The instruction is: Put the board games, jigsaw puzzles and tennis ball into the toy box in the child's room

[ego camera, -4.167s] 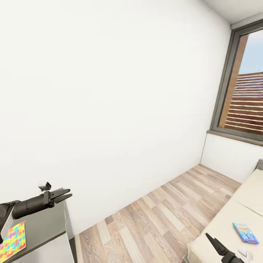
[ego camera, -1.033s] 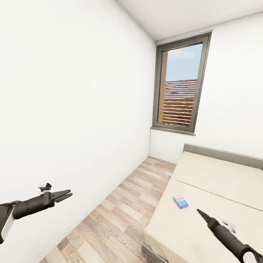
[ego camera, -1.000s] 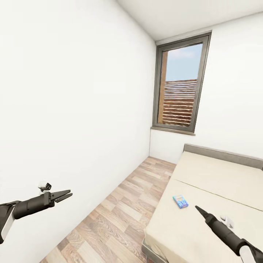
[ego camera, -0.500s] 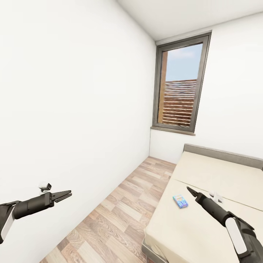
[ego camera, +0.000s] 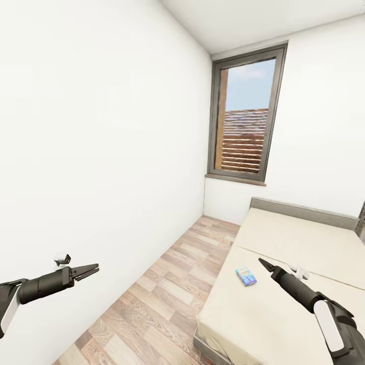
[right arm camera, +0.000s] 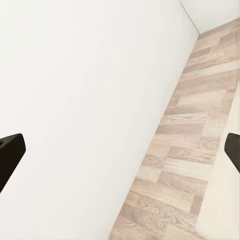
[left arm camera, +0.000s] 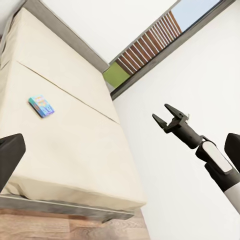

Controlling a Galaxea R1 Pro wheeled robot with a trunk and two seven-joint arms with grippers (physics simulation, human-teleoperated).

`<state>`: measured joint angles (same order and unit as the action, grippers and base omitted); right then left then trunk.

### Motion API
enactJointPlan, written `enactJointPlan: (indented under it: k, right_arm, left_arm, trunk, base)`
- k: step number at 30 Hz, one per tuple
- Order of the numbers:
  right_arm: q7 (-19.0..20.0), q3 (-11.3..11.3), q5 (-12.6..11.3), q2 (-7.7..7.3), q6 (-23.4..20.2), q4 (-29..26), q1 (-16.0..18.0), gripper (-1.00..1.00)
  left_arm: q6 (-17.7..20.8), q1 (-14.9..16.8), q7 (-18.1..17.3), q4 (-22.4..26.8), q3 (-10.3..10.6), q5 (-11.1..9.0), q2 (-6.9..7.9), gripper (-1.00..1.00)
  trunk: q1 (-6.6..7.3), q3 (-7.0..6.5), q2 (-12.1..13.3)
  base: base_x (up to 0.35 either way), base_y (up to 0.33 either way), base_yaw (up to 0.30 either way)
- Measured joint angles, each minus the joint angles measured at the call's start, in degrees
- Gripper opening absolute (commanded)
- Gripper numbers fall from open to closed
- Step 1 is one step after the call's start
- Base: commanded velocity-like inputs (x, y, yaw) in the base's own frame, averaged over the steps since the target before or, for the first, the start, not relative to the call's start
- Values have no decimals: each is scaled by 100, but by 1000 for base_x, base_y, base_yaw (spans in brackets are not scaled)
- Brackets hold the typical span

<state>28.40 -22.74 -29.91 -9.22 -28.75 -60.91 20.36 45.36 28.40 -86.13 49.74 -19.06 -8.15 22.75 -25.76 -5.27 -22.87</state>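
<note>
A small blue board game (ego camera: 246, 277) lies flat on the beige bed (ego camera: 299, 235), near its left side. In the left wrist view the same board game (left arm camera: 41, 106) rests on the bed (left arm camera: 70, 145). My right gripper (ego camera: 263, 264) hovers open over the bed, just right of the board game and apart from it, and its spread fingers also show at my right gripper (left arm camera: 166, 114). My left gripper (ego camera: 87, 271) is open and empty, held out beside the white wall. The table, toy box, jigsaw puzzles and tennis ball are out of view.
A strip of wood-plank floor (ego camera: 167, 294) runs between the white wall (ego camera: 101, 152) and the bed. A tall dark-framed window (ego camera: 246, 121) stands at the far end. The grey headboard (ego camera: 304, 213) lines the bed's far edge.
My right arm has risen and reached forward over the bed, ending close to the blue board game. The camera has turned far to the right. My left arm has held still.
</note>
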Motion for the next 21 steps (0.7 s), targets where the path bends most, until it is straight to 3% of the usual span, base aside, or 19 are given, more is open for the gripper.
enactJointPlan:
  k: [21]
  right_arm:
    - [0,-23,-13,-24,-29,33,0,100]
  left_arm:
    - [0,-1,7,1,5,3,10,100]
  trunk:
    - [0,170,0]
  base:
    - [0,0,-172]
